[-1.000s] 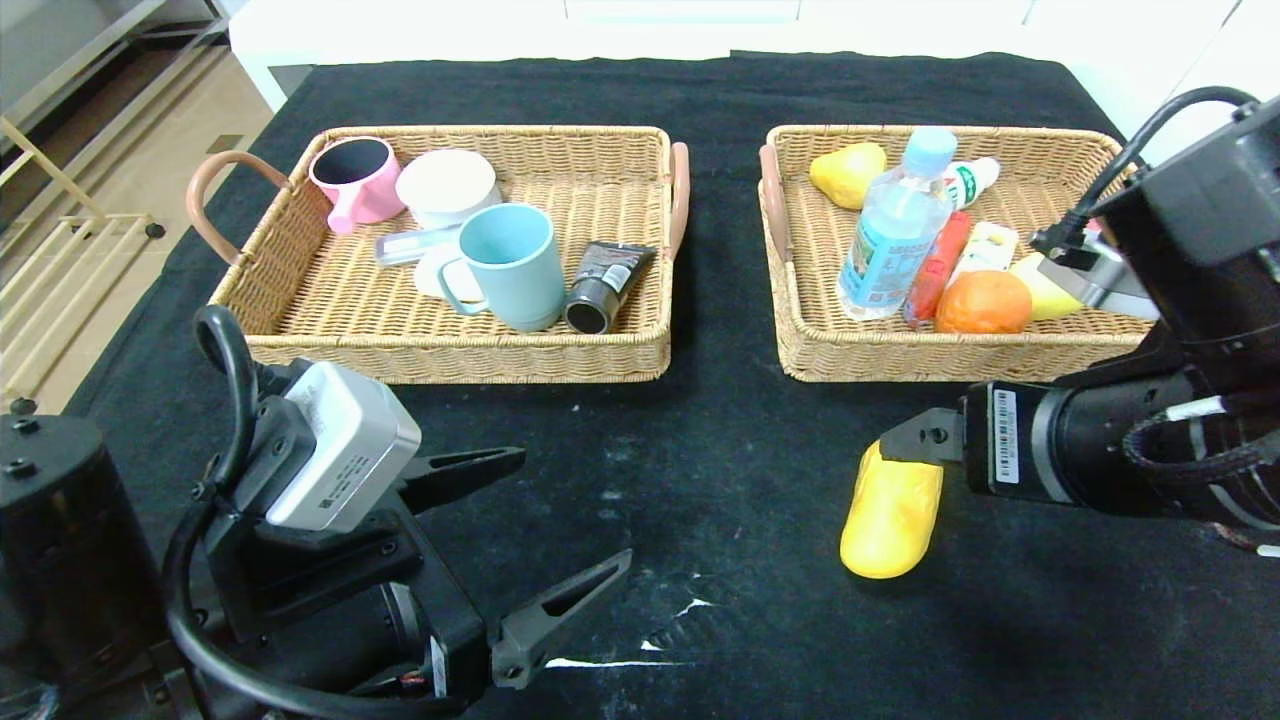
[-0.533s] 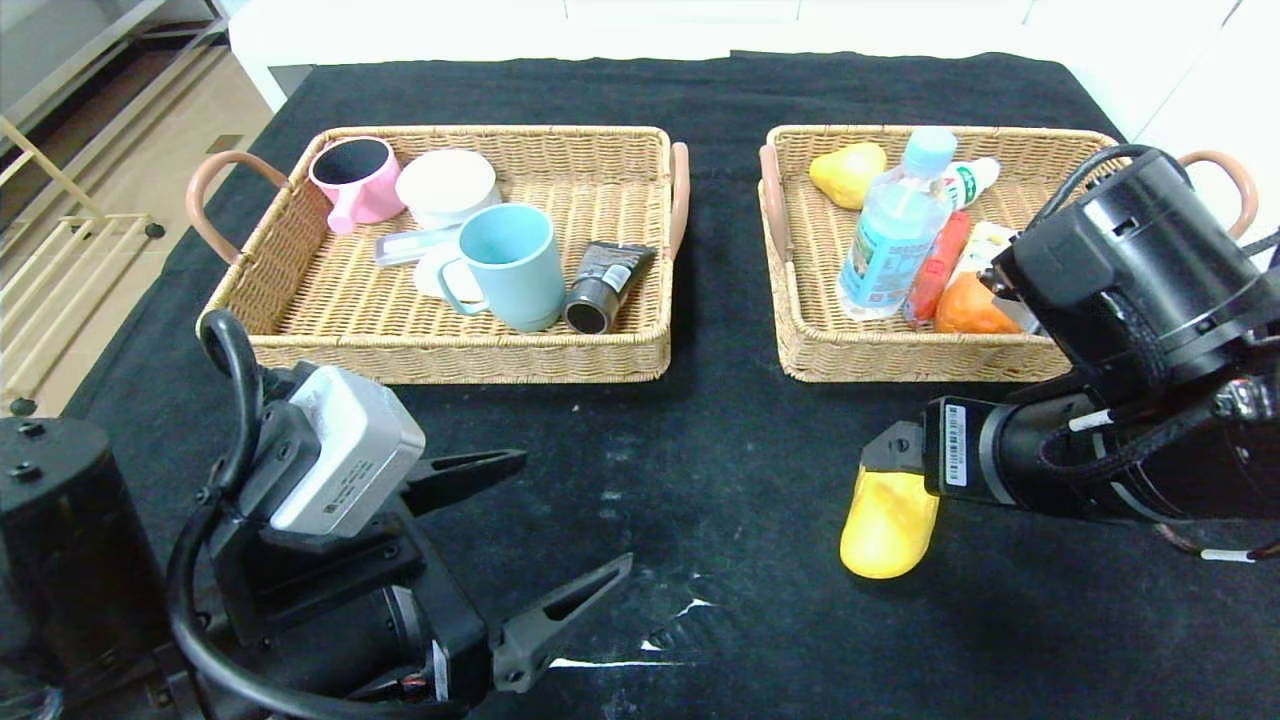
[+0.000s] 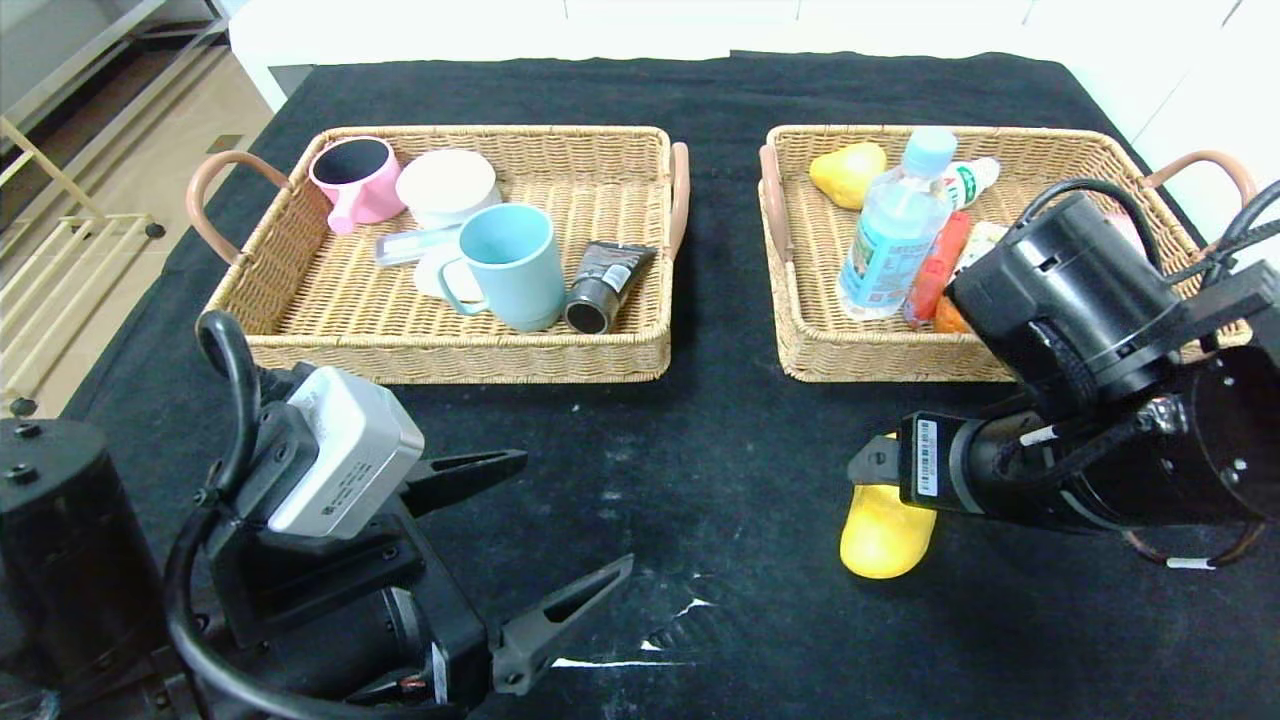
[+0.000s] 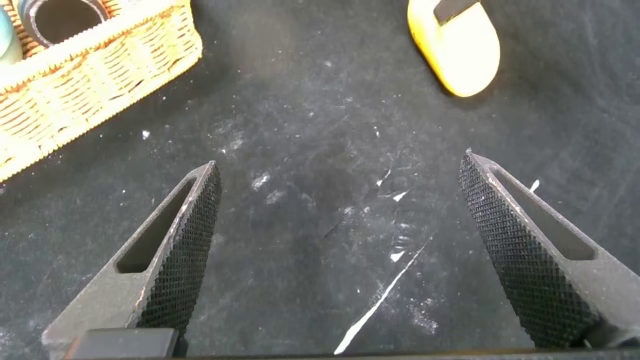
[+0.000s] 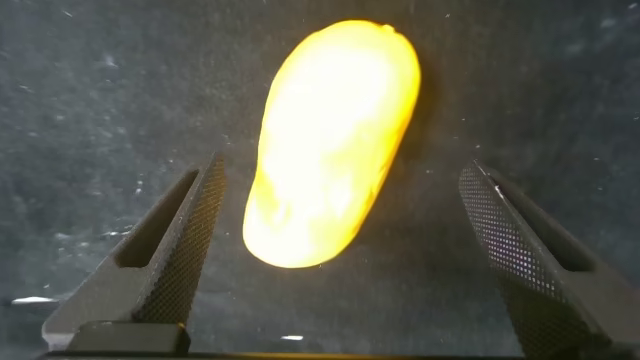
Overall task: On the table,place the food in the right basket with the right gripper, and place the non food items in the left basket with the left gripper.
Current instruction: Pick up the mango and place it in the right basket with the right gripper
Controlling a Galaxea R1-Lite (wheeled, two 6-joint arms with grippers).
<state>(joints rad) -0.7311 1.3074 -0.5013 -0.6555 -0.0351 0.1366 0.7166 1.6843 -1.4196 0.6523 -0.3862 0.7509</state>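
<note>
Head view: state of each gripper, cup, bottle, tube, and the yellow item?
Right gripper: jaws open, straddling yellow food, not touching.
Yellow food: lying on the table, outside both baskets.
Left gripper: jaws open, empty, parked low.
Blue mug: upright in left basket.
Pink cup: upright.
Bottle: capped, in right basket.
Tube: lying down.

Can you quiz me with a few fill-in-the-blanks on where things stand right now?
1. The right gripper hangs open over the ____ fruit on the table.
2. The blue mug stands in the ____ basket.
3. The water bottle stands in the ____ basket.
4. The left gripper is open and holds ____.

Missing words: yellow; left; right; nothing
</note>
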